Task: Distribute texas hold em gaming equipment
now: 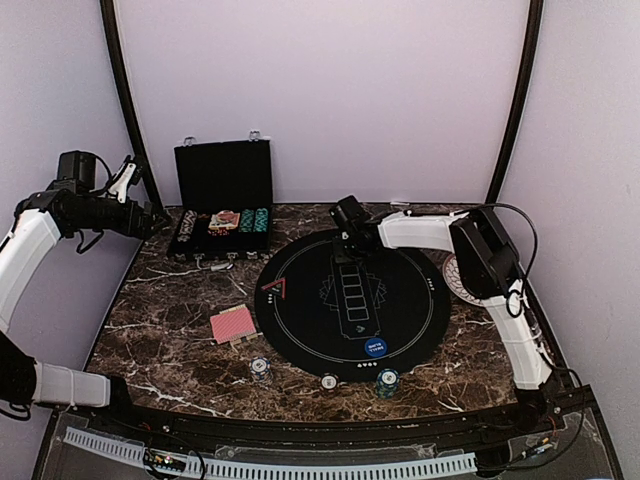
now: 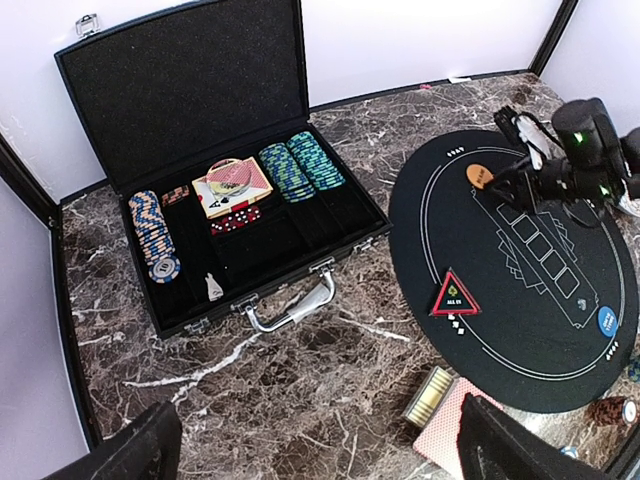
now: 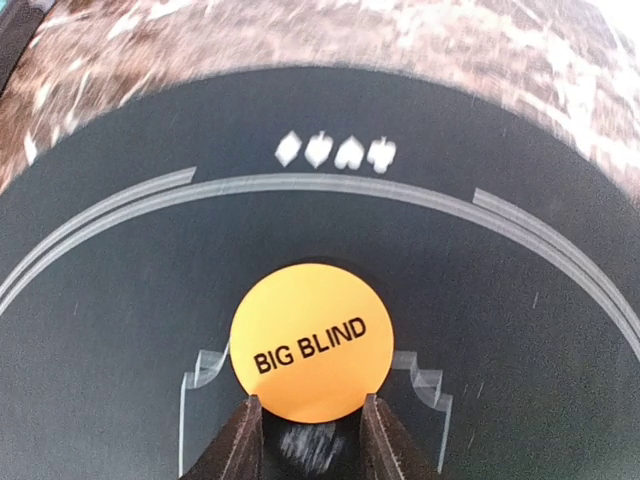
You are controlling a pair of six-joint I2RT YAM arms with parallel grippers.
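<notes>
An orange marker disc (image 3: 312,340) reading BIG BLIND lies on the black round mat (image 1: 300,320) near its far edge. My right gripper (image 3: 311,408) is low over it, and both fingertips (image 3: 247,430) stand apart at the disc's near edge, so it is open and not gripping it. The same orange disc (image 2: 480,176) shows in the left wrist view beside the right gripper (image 2: 522,182). A blue marker disc (image 1: 375,348) sits at the mat's near edge. Red-backed cards (image 1: 232,325) lie left of the mat. My left gripper (image 2: 315,458) hangs open high above the table's left side.
An open black case (image 2: 180,90) at the back left holds chip stacks (image 2: 300,165) and a card pack (image 2: 232,185). Small chip stacks (image 1: 260,368) (image 1: 387,381) stand along the near edge. A red triangle marker (image 2: 454,295) lies on the mat. A white plate (image 1: 455,272) sits behind the right arm.
</notes>
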